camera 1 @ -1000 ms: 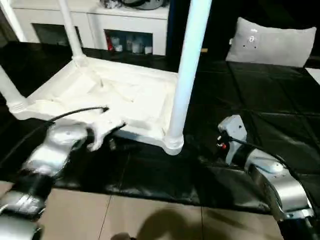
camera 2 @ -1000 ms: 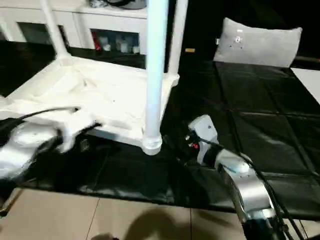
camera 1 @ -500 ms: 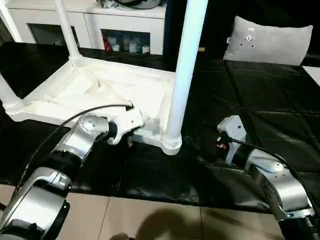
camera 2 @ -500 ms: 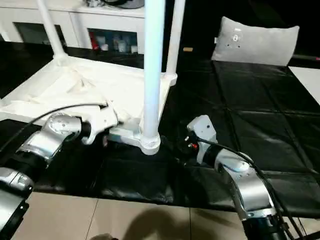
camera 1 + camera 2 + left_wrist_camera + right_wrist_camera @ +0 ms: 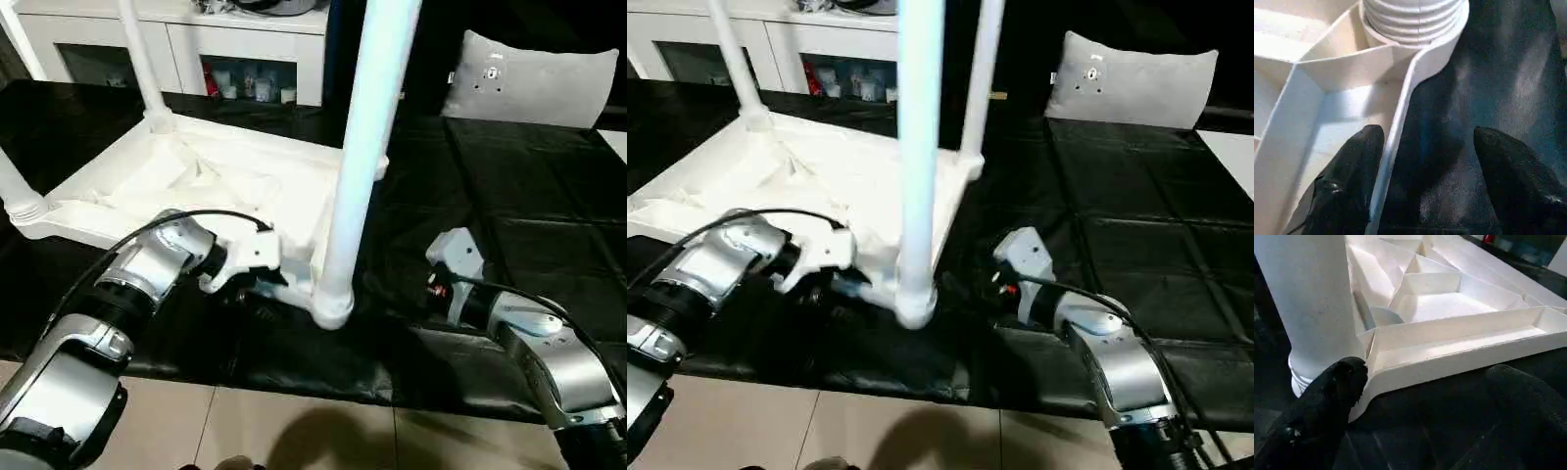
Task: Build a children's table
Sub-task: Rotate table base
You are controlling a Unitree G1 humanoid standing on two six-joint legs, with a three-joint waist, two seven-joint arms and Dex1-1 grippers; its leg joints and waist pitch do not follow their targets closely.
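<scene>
The children's table [image 5: 245,186] lies upside down on the black mat, white, ribbed underside up. Legs stand in its corner sockets: the near one [image 5: 367,127] rises out of the picture, others stand at the back [image 5: 142,59] and at the left [image 5: 15,186]. My left gripper [image 5: 1427,134] is at the near rim beside the near leg's socket [image 5: 1415,19]. It is open and astride the rim, one finger [image 5: 1352,166] inside and the other over the mat. My right gripper [image 5: 1425,369] is open, low over the mat, facing the same corner with nothing between its fingers.
A white cabinet with glass doors [image 5: 245,49] stands behind the table. A grey cushion [image 5: 534,78] lies at the back right on the black mat [image 5: 509,196]. Pale floor tiles [image 5: 294,431] run along the mat's near edge.
My left arm has come forward and right to the table's near rim, and its fingers have drawn closer together astride it. The right arm has stayed put.
</scene>
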